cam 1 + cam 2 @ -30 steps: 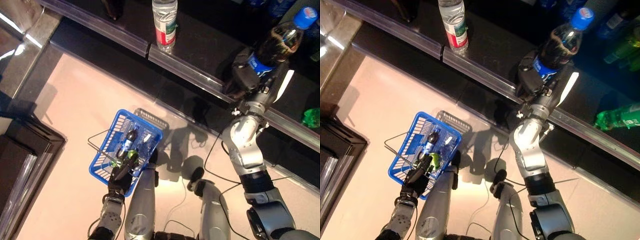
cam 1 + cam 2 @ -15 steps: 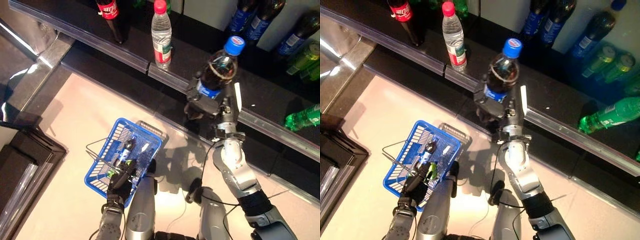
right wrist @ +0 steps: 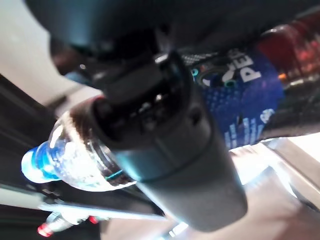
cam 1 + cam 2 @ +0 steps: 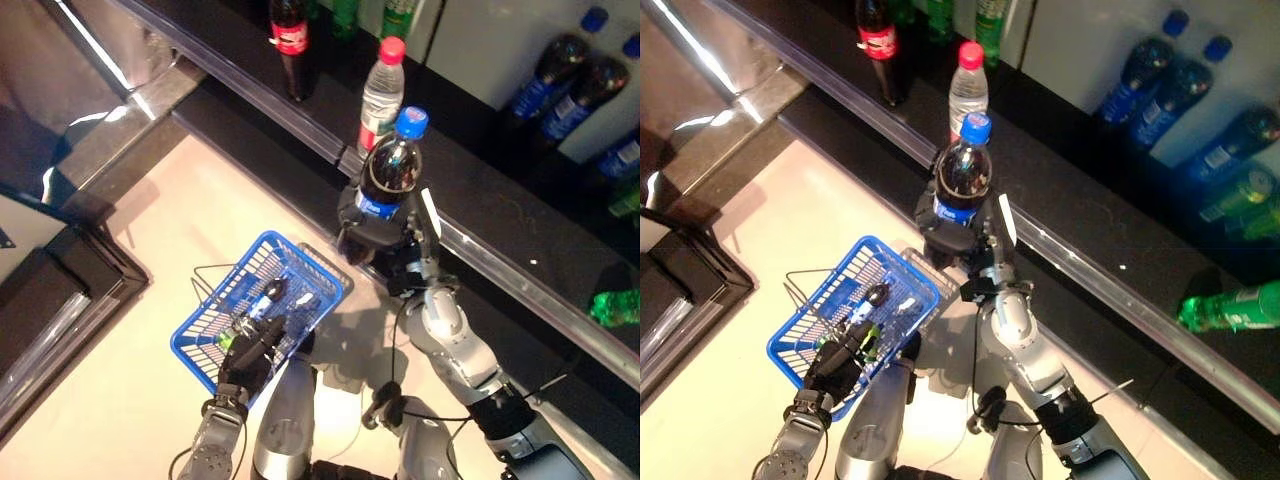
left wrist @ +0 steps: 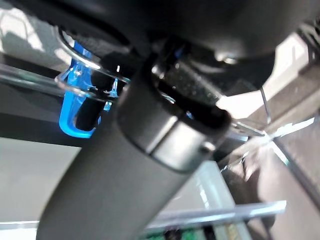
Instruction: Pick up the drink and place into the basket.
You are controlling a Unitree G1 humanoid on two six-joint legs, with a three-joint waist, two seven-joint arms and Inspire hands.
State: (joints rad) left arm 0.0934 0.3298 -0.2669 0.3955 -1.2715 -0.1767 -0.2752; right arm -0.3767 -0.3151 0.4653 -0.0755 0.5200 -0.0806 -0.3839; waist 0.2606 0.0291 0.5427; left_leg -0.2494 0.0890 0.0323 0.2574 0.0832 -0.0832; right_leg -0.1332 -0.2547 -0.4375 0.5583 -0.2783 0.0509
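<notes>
My right hand is shut on a dark cola bottle with a blue cap and blue label, held upright off the shelf, above and right of the blue basket. The bottle also shows in the right wrist view past my thumb. My left hand is shut on the blue basket's thin wire handles and holds it up at lower left. Drinks lie inside the basket. The basket's blue plastic shows in the left wrist view.
A dark shelf runs across the back with a clear water bottle, a red-label cola bottle and blue-capped bottles. A green bottle lies at far right. A dark counter stands at the left.
My right hand has carried the cola bottle left from the shelf towards the basket. The camera has also shifted, showing more of the shelf's back.
</notes>
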